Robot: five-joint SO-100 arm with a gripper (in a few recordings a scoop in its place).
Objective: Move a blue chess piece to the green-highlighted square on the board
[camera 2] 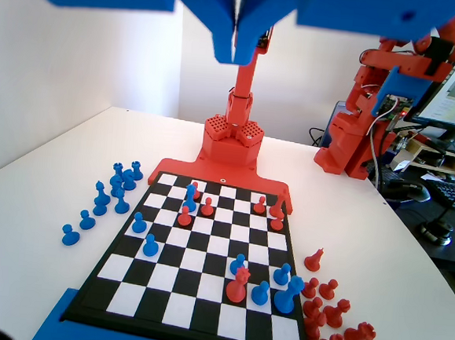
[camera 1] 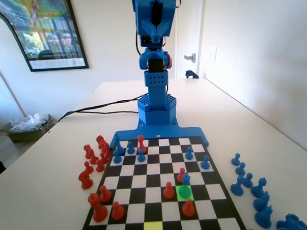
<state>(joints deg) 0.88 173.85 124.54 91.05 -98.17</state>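
The blue chess piece (camera 1: 185,182) with a spiky top stands upright on the green-highlighted square (camera 1: 184,194) of the board (camera 1: 152,195), near the front right in the fixed view. Red pieces stand close around it. In the wrist view this piece (camera 2: 190,199) is toward the board's far edge, a little left of centre. My gripper (camera 2: 235,51) hangs high above the board, its jaws pressed together with nothing between them. The blue arm (camera 1: 155,54) is folded upright over its base, well away from the piece.
A yellow square (camera 1: 153,228) lies at the board's front edge. Captured red pieces (camera 1: 92,157) cluster off the board's left side in the fixed view, and spare blue pieces (camera 1: 250,184) on its right. Several blue pawns (camera 1: 129,150) and a red piece (camera 1: 141,143) stand near the arm's base.
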